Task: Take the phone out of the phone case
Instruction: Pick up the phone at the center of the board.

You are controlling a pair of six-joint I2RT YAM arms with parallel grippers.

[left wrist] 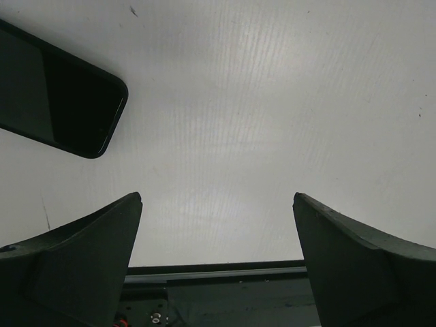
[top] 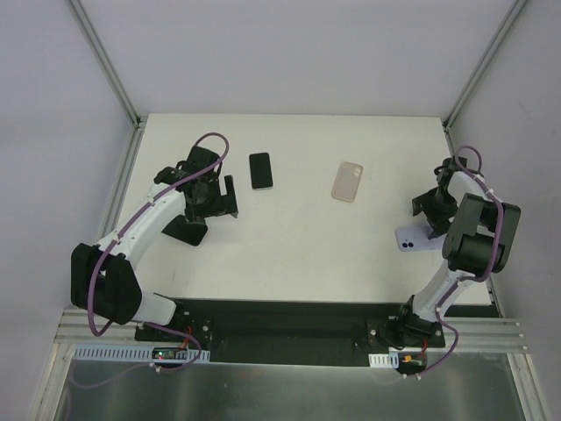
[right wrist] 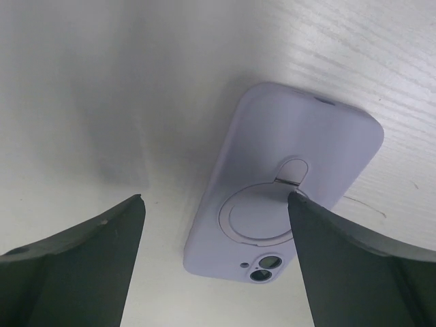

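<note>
At the near right edge of the white bench point(top: 298, 263), a lavender silicone phone case with a round ring stand point(right wrist: 283, 184) is laid back-up. The right tool point(top: 427, 210) is held just above it, fingers spread wide and nothing pinched. The case is only partly between the two fingers, a pose not yet suited to a grasp across its width.

Toward the left edge, the left tool point(left wrist: 218, 197) is likewise spread and empty, hung over bare bench. Farther back, a glossy black slab phone point(top: 260, 170) is laid screen-up just beside that tool. A translucent beige case point(top: 347, 181) is laid well apart from it, toward the far right.

The ring stand is shown only in the right wrist view, the dark camera cut-outs also in the overhead view. They suggest a phone seated inside the lavender case, though this cannot be confirmed. In the left wrist view only one end of the black phone is seen, off to the side of the fingers rather than between them. The whole layout is given by the overhead view alone, where the lavender case is partly hidden by the right arm.
</note>
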